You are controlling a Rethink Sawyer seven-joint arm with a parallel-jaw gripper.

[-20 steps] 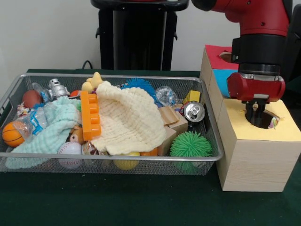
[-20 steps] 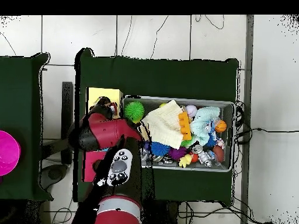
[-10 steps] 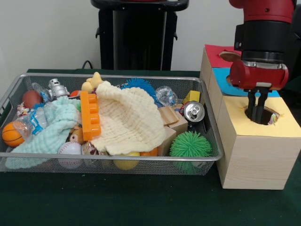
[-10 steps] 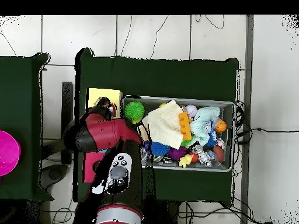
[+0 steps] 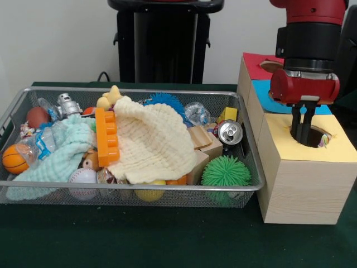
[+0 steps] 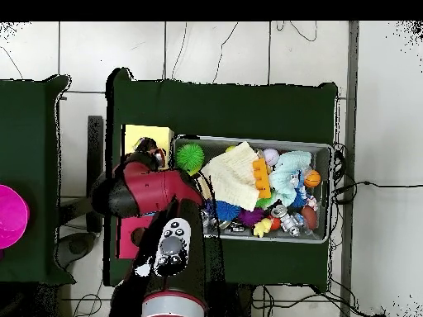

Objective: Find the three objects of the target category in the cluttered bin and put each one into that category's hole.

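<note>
nearest the camera, the wooden box [image 5: 304, 178] with its yellow top and round hole [image 5: 312, 137] stands just beside the wire bin [image 5: 131, 192]. compared with half a second ago the gripper [image 5: 302, 139] sits a little higher over that hole, fingertips at its rim; a second ago it reached deeper in. its fingers look close together, but i cannot tell whether they are closed or hold anything. a small multicoloured thing [image 5: 323, 143] shows at the hole's right edge, inside the box.

in the bin a green spiky ball [image 5: 226, 171] lies at the front, a drinks can [image 5: 230, 132] behind it, no writing readable. a cream cloth [image 5: 153, 142] lies under an orange brick [image 5: 107, 135].

the arm [image 5: 309, 47] comes down, wrist tilted; in the overhead view the arm [image 6: 140, 190] covers the box.
</note>
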